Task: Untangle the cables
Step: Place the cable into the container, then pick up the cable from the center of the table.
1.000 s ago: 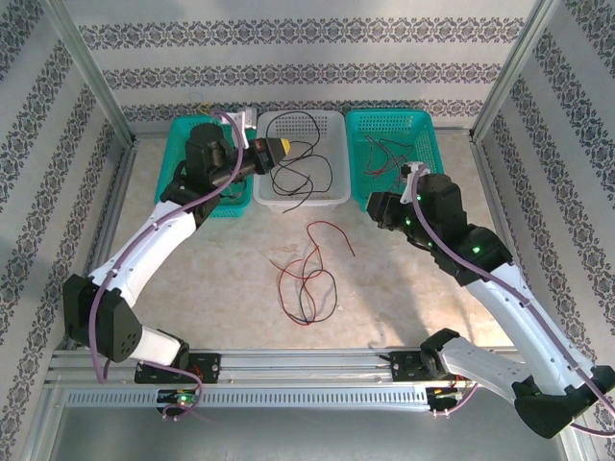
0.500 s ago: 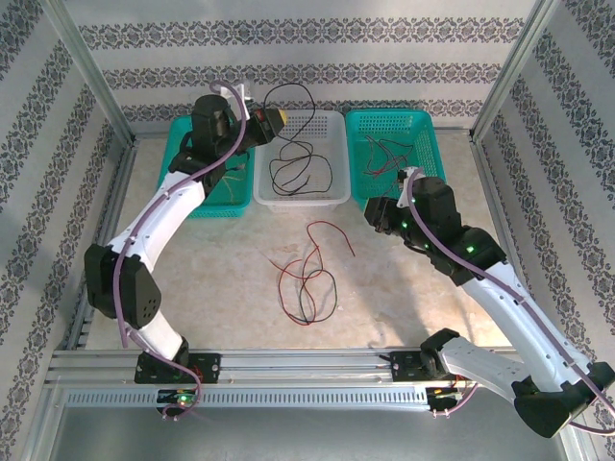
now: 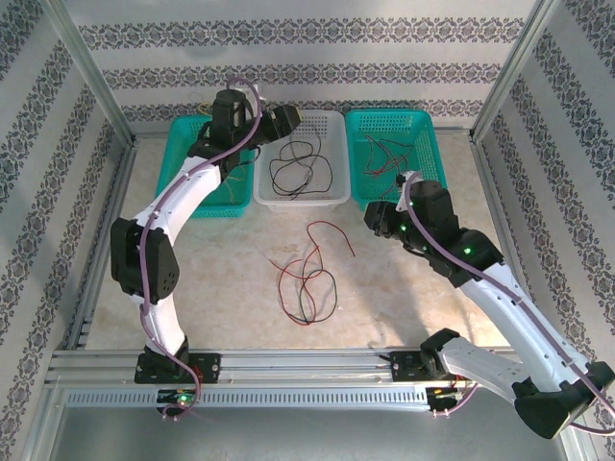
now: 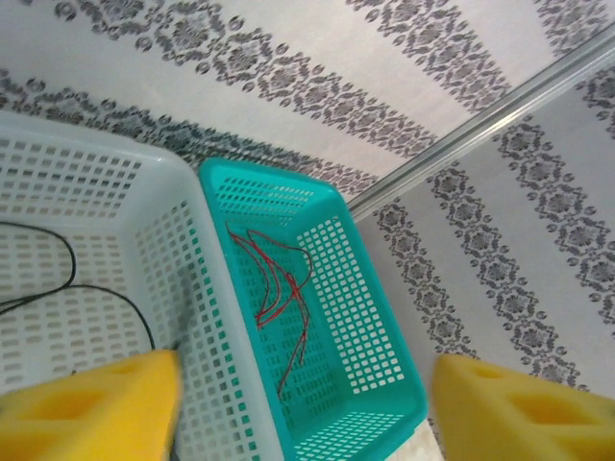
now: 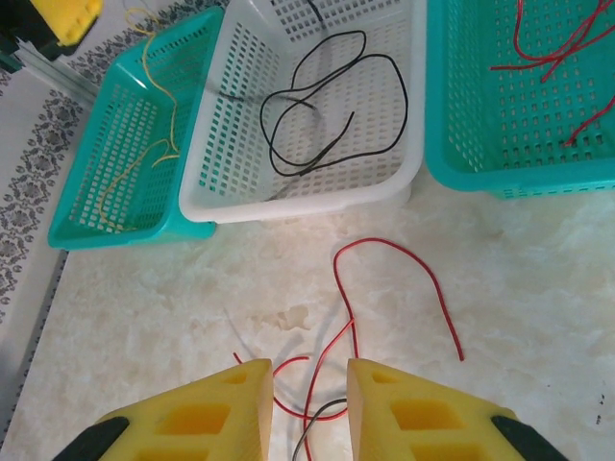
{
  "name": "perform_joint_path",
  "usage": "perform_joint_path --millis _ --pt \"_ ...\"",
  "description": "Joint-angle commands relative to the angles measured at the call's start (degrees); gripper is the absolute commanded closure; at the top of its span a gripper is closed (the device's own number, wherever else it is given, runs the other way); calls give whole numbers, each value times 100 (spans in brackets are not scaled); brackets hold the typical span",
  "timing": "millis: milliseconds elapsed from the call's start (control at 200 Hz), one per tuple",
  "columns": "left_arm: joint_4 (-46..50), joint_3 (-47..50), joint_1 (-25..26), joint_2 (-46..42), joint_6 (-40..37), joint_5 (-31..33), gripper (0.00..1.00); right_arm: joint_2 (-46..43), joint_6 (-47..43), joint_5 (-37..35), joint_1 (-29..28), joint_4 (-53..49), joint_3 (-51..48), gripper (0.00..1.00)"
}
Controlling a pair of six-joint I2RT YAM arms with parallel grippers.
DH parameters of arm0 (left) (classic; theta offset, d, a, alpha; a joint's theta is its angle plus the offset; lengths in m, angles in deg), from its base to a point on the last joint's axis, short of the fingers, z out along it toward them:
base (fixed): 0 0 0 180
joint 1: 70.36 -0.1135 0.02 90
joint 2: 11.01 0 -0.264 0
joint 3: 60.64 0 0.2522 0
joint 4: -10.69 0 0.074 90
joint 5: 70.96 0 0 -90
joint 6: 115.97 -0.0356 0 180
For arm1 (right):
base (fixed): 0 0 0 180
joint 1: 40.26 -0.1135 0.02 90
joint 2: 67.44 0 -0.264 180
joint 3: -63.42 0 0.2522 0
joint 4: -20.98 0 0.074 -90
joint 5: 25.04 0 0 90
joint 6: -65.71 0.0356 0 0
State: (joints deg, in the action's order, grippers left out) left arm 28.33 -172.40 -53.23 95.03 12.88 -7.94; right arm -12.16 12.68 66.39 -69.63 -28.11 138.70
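Note:
A red cable (image 3: 330, 229) and a black cable (image 3: 308, 288) lie tangled together on the table, in front of the white basket (image 3: 298, 200). Another black cable (image 3: 293, 165) lies coiled inside that basket. My left gripper (image 3: 282, 119) hangs over the basket's back left corner, open, with nothing between its yellow fingers (image 4: 86, 408). My right gripper (image 3: 373, 219) hovers to the right of the tangle, jaws a little apart and empty. In its wrist view the red cable (image 5: 384, 250) and the end of the black cable (image 5: 322, 415) lie on the table below the gap between its fingers (image 5: 192, 418).
A teal basket (image 3: 423, 120) at the back right holds red cables (image 3: 384, 154). The teal basket (image 3: 187, 130) at the back left holds a yellow cable (image 5: 154, 154). Metal frame posts and patterned walls close in the table.
My left gripper sank toward the back over the white basket and opened, letting go of the black cable, which now lies in the basket. My right gripper barely moved.

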Motion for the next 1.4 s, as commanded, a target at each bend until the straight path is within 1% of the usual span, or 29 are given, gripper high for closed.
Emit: perform_joint_path --millis 0,70,200,310,470,615,680,814,939,1074,1214,1394 --pt "111 149 -70 -243 -128 226 18 112 81 131 6 122 -129 72" --pt "205 340 -74 -449 -292 398 14 301 75 164 -55 115 -177 72" --pt "495 694 -78 -921 -574 532 13 773 65 144 -314 144 -336 70" --pt "541 1294 -78 -1512 -695 483 16 1217 170 110 -502 214 -501 68" --pt "684 2312 -75 -2423 -750 351 23 1926 413 191 -826 515 -728 66" --pt "491 3307 -78 -3199 -557 94 26 2631 681 427 -965 659 -746 66" --pt "494 3570 -70 -3419 -576 40 26 2896 713 478 -1098 738 -718 66" --pt "664 3723 -73 -3555 -590 -48 30 3397 625 473 -1230 463 -512 60" --pt "611 3752 -76 -3565 -538 -88 32 3591 634 462 -1299 14 -456 60" --pt "539 3753 -77 -3537 -519 -48 33 3682 940 444 -1348 -522 -540 63" --pt "417 3827 -71 -3501 -449 -60 34 3671 1265 639 -1540 -319 -746 63" --pt "476 3821 -70 -3509 -465 -69 35 4139 1493 781 -1892 -284 -560 66"
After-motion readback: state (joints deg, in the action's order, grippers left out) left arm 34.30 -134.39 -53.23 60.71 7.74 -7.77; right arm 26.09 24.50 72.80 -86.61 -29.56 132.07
